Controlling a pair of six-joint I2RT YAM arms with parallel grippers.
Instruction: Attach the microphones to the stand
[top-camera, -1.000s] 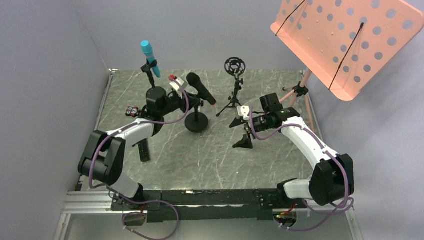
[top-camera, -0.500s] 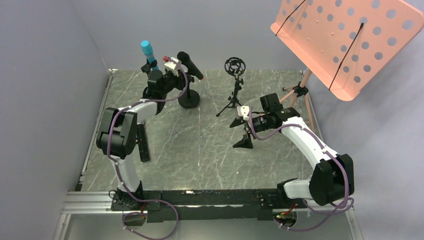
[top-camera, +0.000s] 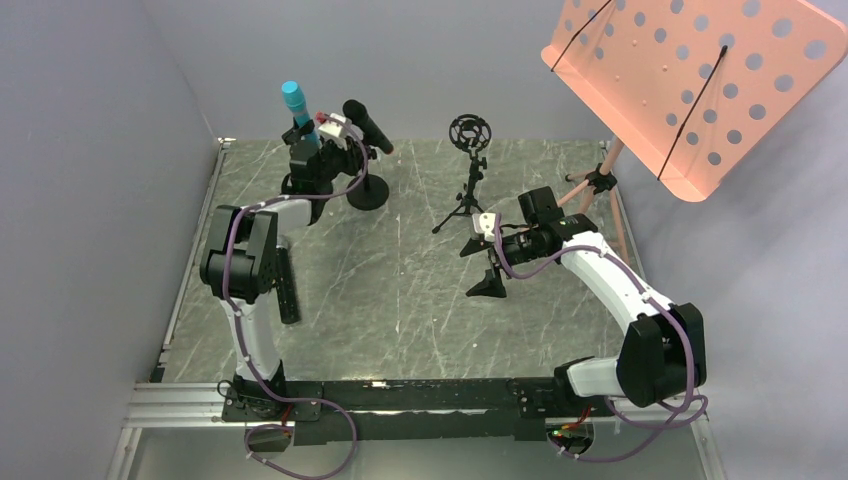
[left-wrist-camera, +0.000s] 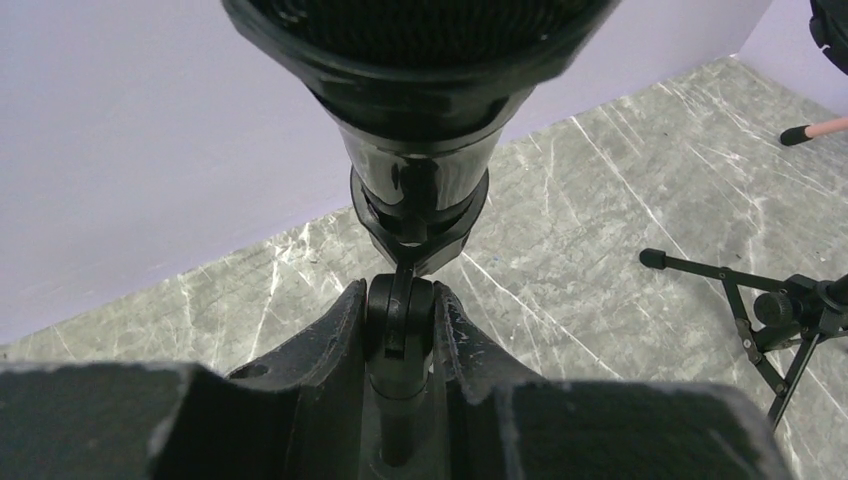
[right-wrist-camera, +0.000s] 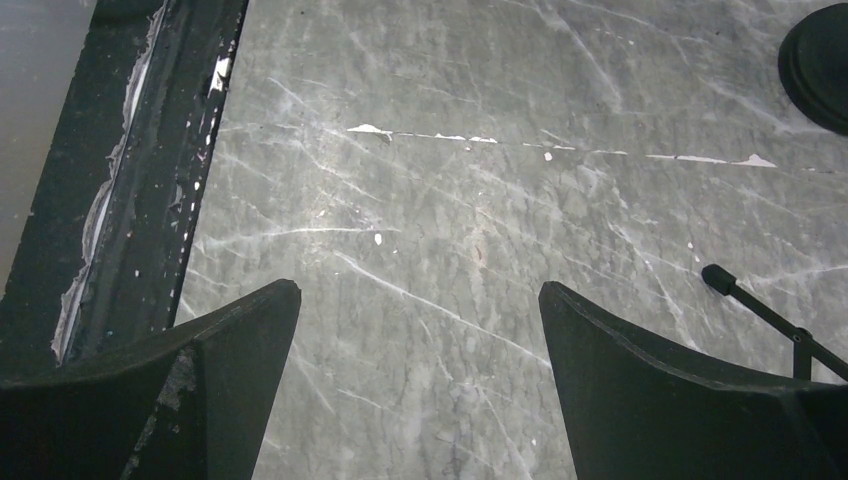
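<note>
The left gripper (left-wrist-camera: 398, 340) is clenched on the stem of the round-base stand (top-camera: 368, 192), just under the clipped black microphone (top-camera: 366, 126), far left beside the turquoise microphone (top-camera: 295, 105). Its base, seemingly grounded, should be settled flat before release. The right gripper (right-wrist-camera: 418, 300) is spread, empty.

You see glossy black plastic on the microphone (left-wrist-camera: 415, 140), matt, scuffed black on the fingers (left-wrist-camera: 325, 350) of the left gripper (left-wrist-camera: 400, 305), and a smooth, marble-veined grey tabletop (right-wrist-camera: 450, 250)
</note>
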